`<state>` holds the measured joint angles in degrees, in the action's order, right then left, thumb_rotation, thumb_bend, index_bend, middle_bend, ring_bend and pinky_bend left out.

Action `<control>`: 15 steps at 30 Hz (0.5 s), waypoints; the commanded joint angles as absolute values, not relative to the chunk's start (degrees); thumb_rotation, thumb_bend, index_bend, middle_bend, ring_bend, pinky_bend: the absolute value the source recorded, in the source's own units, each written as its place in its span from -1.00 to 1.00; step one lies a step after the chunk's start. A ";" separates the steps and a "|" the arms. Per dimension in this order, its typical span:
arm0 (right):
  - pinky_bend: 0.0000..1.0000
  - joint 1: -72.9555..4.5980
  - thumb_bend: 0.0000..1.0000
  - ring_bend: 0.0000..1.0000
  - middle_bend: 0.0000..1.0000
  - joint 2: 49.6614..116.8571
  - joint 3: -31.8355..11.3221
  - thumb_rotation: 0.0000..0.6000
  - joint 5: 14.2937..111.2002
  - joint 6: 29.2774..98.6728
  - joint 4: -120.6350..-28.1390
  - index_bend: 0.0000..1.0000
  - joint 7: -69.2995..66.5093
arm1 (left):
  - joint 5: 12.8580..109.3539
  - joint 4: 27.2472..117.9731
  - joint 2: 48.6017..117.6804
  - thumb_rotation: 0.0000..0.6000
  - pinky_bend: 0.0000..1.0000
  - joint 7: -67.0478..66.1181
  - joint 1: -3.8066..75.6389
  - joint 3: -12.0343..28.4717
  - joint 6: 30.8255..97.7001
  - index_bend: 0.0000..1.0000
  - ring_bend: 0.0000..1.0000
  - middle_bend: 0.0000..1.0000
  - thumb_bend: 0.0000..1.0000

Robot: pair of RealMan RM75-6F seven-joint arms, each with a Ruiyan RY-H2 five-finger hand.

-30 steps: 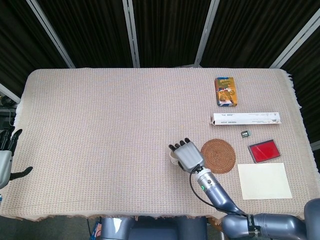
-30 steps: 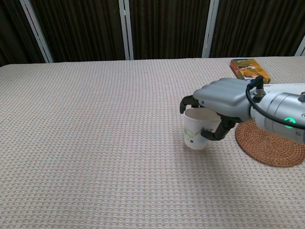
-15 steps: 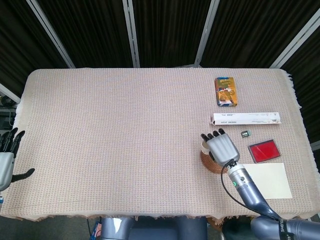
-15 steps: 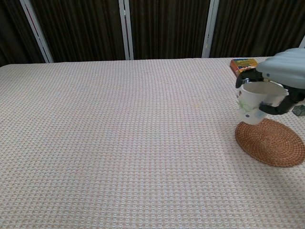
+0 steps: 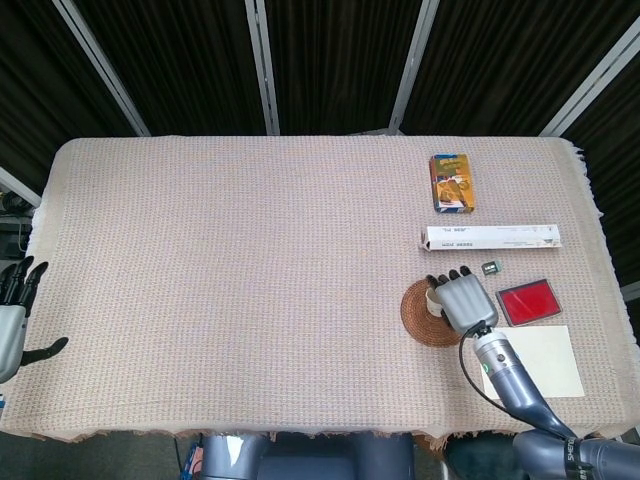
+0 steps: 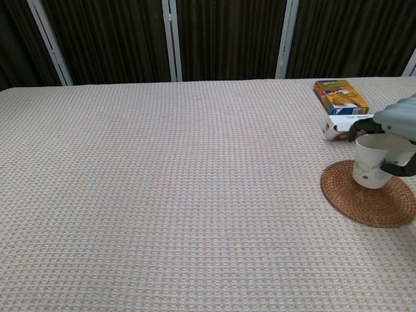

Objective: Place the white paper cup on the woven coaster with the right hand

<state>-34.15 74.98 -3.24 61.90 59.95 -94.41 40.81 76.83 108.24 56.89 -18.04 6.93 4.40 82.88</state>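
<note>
The white paper cup [image 6: 371, 166] with a small green print stands upright over the round brown woven coaster [image 6: 364, 198], its base at or just above the mat; I cannot tell if it touches. My right hand [image 6: 396, 133] grips the cup from the right, fingers wrapped round its rim. From the head view the right hand [image 5: 462, 299] covers the cup, with only a sliver of the cup [image 5: 434, 297] showing, and the coaster [image 5: 422, 315] pokes out to its left. My left hand [image 5: 12, 320] hangs off the table's left edge, fingers spread and holding nothing.
A yellow and blue box [image 5: 452, 182] lies at the back right, a long white carton [image 5: 490, 237] just behind the coaster. A small dark chip [image 5: 491, 267], a red flat case [image 5: 528, 301] and a cream sheet [image 5: 530, 362] sit to the right of the coaster.
My right hand has carried the cup rightwards from the table's middle, lifted it over the coaster's left edge, then lowered it onto the coaster's centre. The left hand barely moved.
</note>
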 commanded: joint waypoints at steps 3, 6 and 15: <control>-0.48 -33.64 -0.66 -0.53 -0.45 75.07 -2.50 1.00 62.07 60.02 -93.99 -0.79 40.15 | 76.84 108.31 56.82 1.00 -1.00 -17.97 6.89 4.36 82.96 -1.00 -1.00 -1.00 -1.00; -0.56 -33.34 -1.00 -0.77 -0.82 74.63 -2.20 1.00 62.19 60.13 -94.56 -1.00 39.76 | 76.84 108.37 56.79 1.00 -1.00 -17.94 6.88 4.31 82.95 -1.00 -1.00 -1.00 -1.00; -1.00 -28.39 -1.00 -1.00 -1.00 68.09 -0.60 1.00 70.05 68.59 -104.52 -1.00 34.67 | 77.39 108.68 56.05 1.00 -1.00 -16.47 6.62 4.27 83.34 -1.00 -1.00 -1.00 -1.00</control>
